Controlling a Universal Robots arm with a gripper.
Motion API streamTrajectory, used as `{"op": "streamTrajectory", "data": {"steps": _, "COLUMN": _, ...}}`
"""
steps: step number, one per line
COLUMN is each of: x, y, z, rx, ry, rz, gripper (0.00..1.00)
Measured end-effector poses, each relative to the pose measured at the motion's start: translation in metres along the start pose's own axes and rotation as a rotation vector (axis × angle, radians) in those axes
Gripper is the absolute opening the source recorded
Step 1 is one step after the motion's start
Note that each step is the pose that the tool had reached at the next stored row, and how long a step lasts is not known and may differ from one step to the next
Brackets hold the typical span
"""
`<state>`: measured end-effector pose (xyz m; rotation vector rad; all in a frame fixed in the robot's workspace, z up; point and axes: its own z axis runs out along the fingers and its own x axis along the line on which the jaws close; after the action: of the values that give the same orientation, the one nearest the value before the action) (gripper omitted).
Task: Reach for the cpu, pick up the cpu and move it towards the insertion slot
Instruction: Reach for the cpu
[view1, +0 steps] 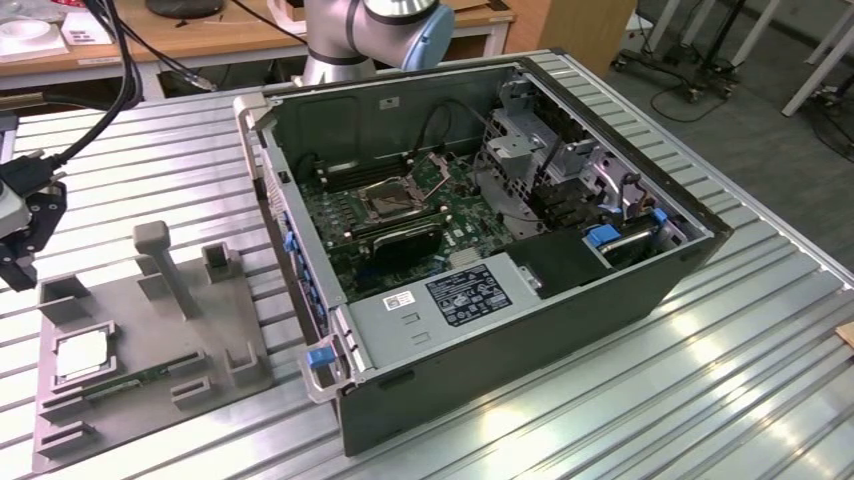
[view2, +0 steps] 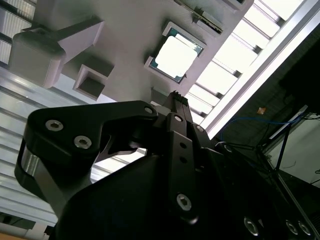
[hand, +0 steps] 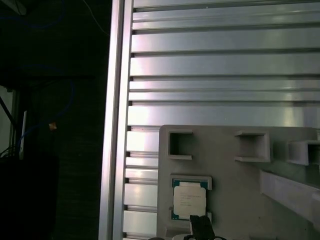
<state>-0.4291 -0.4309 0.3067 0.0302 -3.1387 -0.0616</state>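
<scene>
Nearest to the second wrist view is the black gripper (view2: 177, 96), big and dark. Its jaws are pressed together. Nothing is held in them.

Just past the tip of the jaws lies the cpu (view2: 175, 52). It is flat, with its shiny silver top facing up. It sits in a square pocket of the grey holder (view2: 125, 30), and it has not been lifted. The first wrist view tells the same story: the cpu (hand: 189, 200) sits close to the dark tip of the gripper (hand: 200, 224), with a small gap between them.

From the exterior view, the gripper (view1: 16, 265) hangs over the far edge of the holder (view1: 127, 335). The cpu (view1: 83, 355) is lower down and nearer to the camera, so the two are apart. It is square, so no side is the long one. A thin green memory stick (view1: 127, 380) lies just beside it.

Well apart, toward the exterior view's right, the insertion slot (view1: 391, 200) waits inside the open computer case (view1: 534, 345). Both holder and case rest on the ribbed metal surface (view1: 694, 400).
</scene>
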Motion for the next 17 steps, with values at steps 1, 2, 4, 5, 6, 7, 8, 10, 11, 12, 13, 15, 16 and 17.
{"op": "streamTrajectory", "data": {"steps": 1, "x": 0.0, "y": 0.0, "z": 0.0001, "rx": 0.0, "ry": 0.0, "rz": 0.0, "gripper": 0.1}}
{"op": "streamTrajectory", "data": {"steps": 2, "x": 0.0001, "y": 0.0, "z": 0.0002, "rx": 0.0, "ry": 0.0, "rz": 0.0, "gripper": 0.1}}
{"op": "streamTrajectory", "data": {"steps": 4, "x": 0.0002, "y": 0.0, "z": 0.0007, "rx": -0.0001, "ry": -0.0002, "rz": 0.0, "gripper": 0.1}}
{"op": "streamTrajectory", "data": {"steps": 5, "x": 0.0003, "y": -0.0001, "z": 0.001, "rx": -0.0001, "ry": -0.0002, "rz": 0.0, "gripper": 0.1}}
{"op": "streamTrajectory", "data": {"steps": 6, "x": 0.0004, "y": -0.0002, "z": 0.0014, "rx": -0.0001, "ry": -0.0001, "rz": 0.0, "gripper": 0.1}}
{"op": "streamTrajectory", "data": {"steps": 7, "x": 0.0006, "y": -0.0003, "z": 0.0019, "rx": -0.0001, "ry": -0.0001, "rz": 0.0, "gripper": 0.1}}
{"op": "streamTrajectory", "data": {"steps": 8, "x": 0.0007, "y": -0.0004, "z": 0.0026, "rx": -0.0001, "ry": -0.0003, "rz": 0.0, "gripper": 0.1}}
{"op": "streamTrajectory", "data": {"steps": 10, "x": 0.0008, "y": -0.0006, "z": 0.004, "rx": 0.0, "ry": -0.0004, "rz": 0.0, "gripper": 0.1}}
{"op": "streamTrajectory", "data": {"steps": 11, "x": 0.0009, "y": -0.0007, "z": 0.0048, "rx": 0.0, "ry": -0.0003, "rz": 0.0, "gripper": 0.1}}
{"op": "streamTrajectory", "data": {"steps": 12, "x": 0.0009, "y": -0.0009, "z": 0.0057, "rx": -0.0001, "ry": -0.0004, "rz": 0.0, "gripper": 0.1}}
{"op": "streamTrajectory", "data": {"steps": 13, "x": 0.001, "y": -0.001, "z": 0.0066, "rx": 0.0, "ry": -0.0004, "rz": 0.0, "gripper": 0.1}}
{"op": "streamTrajectory", "data": {"steps": 15, "x": 0.0011, "y": -0.0011, "z": 0.0084, "rx": 0.0, "ry": -0.0004, "rz": 0.0, "gripper": 0.1}}
{"op": "streamTrajectory", "data": {"steps": 16, "x": 0.0011, "y": -0.0013, "z": 0.0094, "rx": -0.0001, "ry": -0.0004, "rz": 0.0, "gripper": 0.1}}
{"op": "streamTrajectory", "data": {"steps": 17, "x": 0.0011, "y": -0.0013, "z": 0.0102, "rx": -0.0001, "ry": -0.0004, "rz": 0.0, "gripper": 0.1}}
